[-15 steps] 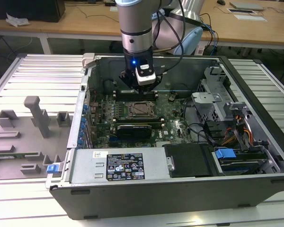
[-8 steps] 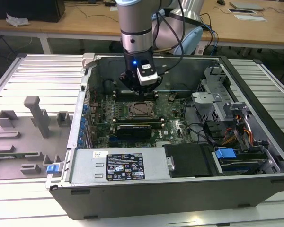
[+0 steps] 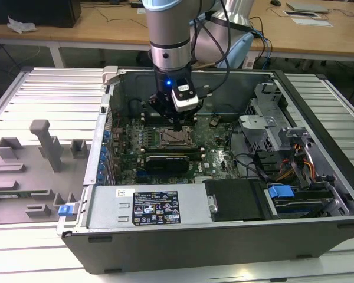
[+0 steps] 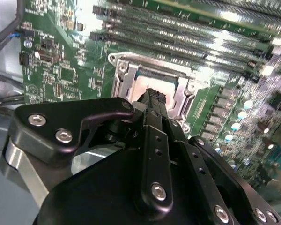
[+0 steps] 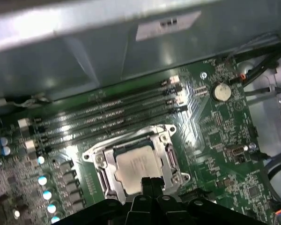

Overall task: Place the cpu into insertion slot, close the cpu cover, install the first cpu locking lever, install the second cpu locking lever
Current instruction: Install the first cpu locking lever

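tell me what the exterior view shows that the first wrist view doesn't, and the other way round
Exterior view: the whole open computer case, the arm reaching down into it, a grey tray of holders at the exterior view's left, and wooden desks behind.
First wrist view: close detail, with the pale chip seated inside a metal frame, the long memory slots and a round coin battery.
Both: the green board, the socket and the gripper, shut, right above it.
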### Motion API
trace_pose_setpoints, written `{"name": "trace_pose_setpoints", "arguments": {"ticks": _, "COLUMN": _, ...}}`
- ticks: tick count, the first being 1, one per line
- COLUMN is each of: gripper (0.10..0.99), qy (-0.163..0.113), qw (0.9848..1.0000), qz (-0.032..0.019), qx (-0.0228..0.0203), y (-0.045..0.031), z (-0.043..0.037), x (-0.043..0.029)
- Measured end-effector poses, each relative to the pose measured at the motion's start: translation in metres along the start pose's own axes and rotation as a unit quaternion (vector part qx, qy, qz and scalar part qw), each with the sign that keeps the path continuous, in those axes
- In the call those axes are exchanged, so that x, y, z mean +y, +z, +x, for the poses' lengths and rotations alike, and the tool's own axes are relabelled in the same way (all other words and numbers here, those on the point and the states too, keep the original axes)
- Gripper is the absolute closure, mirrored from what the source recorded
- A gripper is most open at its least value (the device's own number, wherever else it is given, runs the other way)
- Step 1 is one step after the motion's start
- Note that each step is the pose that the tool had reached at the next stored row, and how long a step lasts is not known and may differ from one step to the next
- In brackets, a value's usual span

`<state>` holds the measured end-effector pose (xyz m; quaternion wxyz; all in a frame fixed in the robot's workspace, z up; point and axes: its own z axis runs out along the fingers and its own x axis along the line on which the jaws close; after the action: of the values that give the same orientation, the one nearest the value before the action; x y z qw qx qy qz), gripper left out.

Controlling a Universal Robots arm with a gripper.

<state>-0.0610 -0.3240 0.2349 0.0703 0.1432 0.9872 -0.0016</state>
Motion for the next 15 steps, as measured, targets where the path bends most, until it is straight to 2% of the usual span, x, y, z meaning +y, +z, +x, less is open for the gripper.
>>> {"name": "trace_pose_setpoints", "arguments": {"ticks": 4, "gripper": 0.980, "qy": 0.000, "qw": 1.0000, "qz": -0.0002, "qx": 0.0003, "y": 0.0001, "z": -0.0004, "x": -0.0016}}
{"name": "trace_pose_setpoints", "arguments": {"ticks": 5, "gripper": 0.980, "qy": -0.001, "qw": 1.0000, "qz": 0.0000, "qx": 0.0022, "y": 0.0003, "z": -0.0004, "x": -0.0016}}
{"name": "trace_pose_setpoints", "arguments": {"ticks": 7, "gripper": 0.980, "qy": 0.000, "qw": 0.9999, "qz": -0.0005, "qx": 0.0154, "y": 0.0004, "z": -0.0005, "x": -0.0018}}
{"name": "trace_pose_setpoints", "arguments": {"ticks": 11, "gripper": 0.980, "qy": -0.004, "qw": 0.9999, "qz": -0.0012, "qx": 0.0161, "y": 0.0004, "z": -0.0006, "x": -0.0018}}
{"name": "trace_pose_setpoints", "arguments": {"ticks": 12, "gripper": 0.980, "qy": -0.012, "qw": 0.9998, "qz": -0.0022, "qx": 0.0162, "y": 0.0005, "z": -0.0007, "x": -0.0018}}
{"name": "trace_pose_setpoints", "arguments": {"ticks": 13, "gripper": 0.980, "qy": -0.033, "qw": 0.9993, "qz": -0.0049, "qx": 0.0166, "y": 0.0007, "z": -0.0007, "x": -0.0018}}
{"name": "trace_pose_setpoints", "arguments": {"ticks": 14, "gripper": 0.980, "qy": -0.054, "qw": 0.9984, "qz": -0.0073, "qx": 0.0170, "y": 0.0007, "z": -0.0007, "x": -0.0018}}
{"name": "trace_pose_setpoints", "arguments": {"ticks": 15, "gripper": 0.980, "qy": -0.062, "qw": 0.9979, "qz": -0.0085, "qx": 0.0171, "y": 0.0001, "z": -0.0008, "x": -0.0018}}
